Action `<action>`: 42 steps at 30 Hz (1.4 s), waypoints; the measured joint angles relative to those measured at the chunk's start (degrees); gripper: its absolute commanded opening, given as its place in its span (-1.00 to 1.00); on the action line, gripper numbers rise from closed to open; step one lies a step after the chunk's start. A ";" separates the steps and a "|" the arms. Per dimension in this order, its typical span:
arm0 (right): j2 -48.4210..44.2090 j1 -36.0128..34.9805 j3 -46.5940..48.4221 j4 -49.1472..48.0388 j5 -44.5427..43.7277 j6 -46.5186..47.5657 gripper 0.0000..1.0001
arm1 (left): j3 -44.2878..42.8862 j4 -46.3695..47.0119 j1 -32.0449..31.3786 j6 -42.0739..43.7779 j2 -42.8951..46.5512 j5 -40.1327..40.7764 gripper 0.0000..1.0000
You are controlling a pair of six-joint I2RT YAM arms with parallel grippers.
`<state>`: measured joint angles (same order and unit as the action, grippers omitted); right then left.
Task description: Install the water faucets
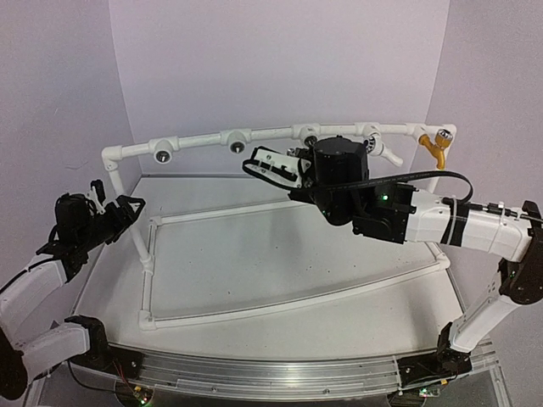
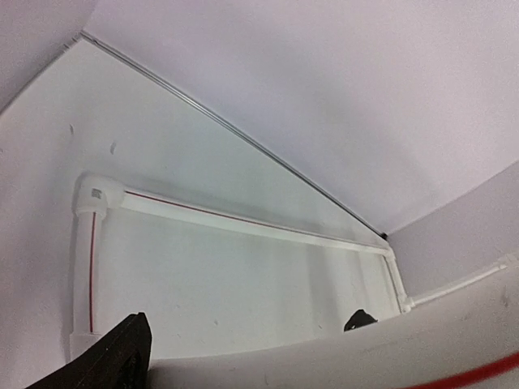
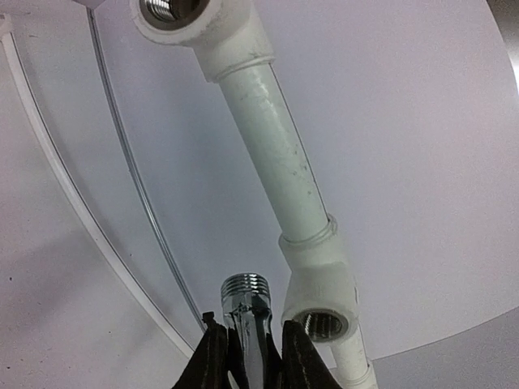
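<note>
- White counter [image 1: 254, 280], lilac walls.
- Pipe frame [image 1: 263, 133] spans the far edge; orange faucet [image 1: 435, 147] hangs at the far-right corner.
- Right gripper [image 3: 251, 331] is clenched on the silver faucet [image 3: 245, 296].
- Left gripper [image 1: 124, 206] is by the left post; I cannot tell its grip.

the raised white plastic pipe rail [image 1: 271, 133] crosses the back of the pale flat table [image 1: 297, 271]. at the rail's right end hangs the orange-yellow tap [image 1: 437, 146]; just left of that, the white tap [image 1: 386, 151]. before the rail, the right gripper [image 3: 247, 344] grips the silver-grey metal tap [image 3: 245, 304], just beside the rail's white pipe tee fitting [image 3: 320, 284].
</note>
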<state>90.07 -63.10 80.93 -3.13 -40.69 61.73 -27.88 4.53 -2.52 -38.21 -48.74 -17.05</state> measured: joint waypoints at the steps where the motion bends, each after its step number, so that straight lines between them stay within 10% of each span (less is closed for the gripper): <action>1: 0.05 0.03 -0.65 -1.30 -0.41 1.80 -1.00 | 0.03 -1.88 -0.04 -0.90 1.64 -2.05 0.74; 11: 0.21 0.05 -3.04 -6.27 -3.57 10.61 -1.00 | -6.87 -17.78 -0.97 -1.75 12.67 -4.57 0.83; 22: -6.56 5.08 -1.80 20.71 11.49 -15.27 -1.00 | -11.23 -15.69 -2.07 1.33 -0.46 6.59 0.44; 29: -4.97 5.80 3.06 26.28 7.62 -18.64 -1.00 | -14.67 -11.92 -2.03 3.87 -8.51 14.30 0.53; 42: -0.64 4.55 0.18 4.14 -5.31 1.74 -1.00 | -13.24 -12.01 -1.43 3.71 -7.80 12.15 0.70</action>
<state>89.43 -58.54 81.11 1.01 -46.00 63.46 -41.12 -7.48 -3.95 -34.51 -56.53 -4.90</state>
